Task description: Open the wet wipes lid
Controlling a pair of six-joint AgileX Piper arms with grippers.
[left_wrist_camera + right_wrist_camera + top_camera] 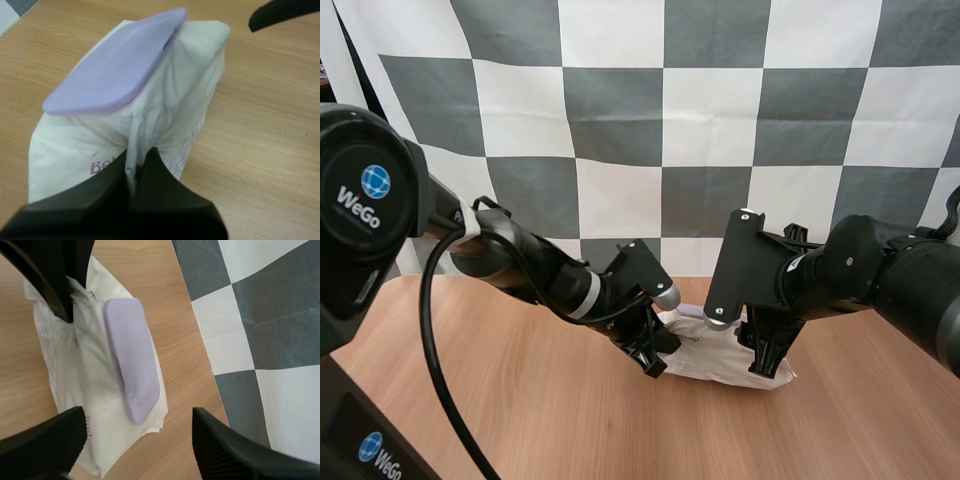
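Wet wipes pack (720,358), white with a lilac lid (115,60), lying on the counter (520,400) close to its far edge and a little right of the middle. We see the lid flat against the top of the pack, so we judge it unopened.

Our left hand (136,172) is closed on the near end of the pack, its two fingers pinching a raised fold of the thin wrapper (165,110). Our right hand (137,425) stands at the opposite end with its fingers spread wide and holding nothing; the end of the lid lies between them.

Hazards, in our judgement:
- The left hand holds only soft film. If the fold slides out under load, the pack is no longer anchored and may travel with the lid instead of letting it hinge.
- The right hand, closing from here, may catch wrapper as well as lid, or wrapper alone, since the lid sits nearly flush with the pack. That would crumple the pack rather than open it.
- A pull along the counter rather than upward could drag the pack toward the far edge.
- We cannot tell from these views on which side the lid hinges, so a lift at the wrong edge would meet resistance.
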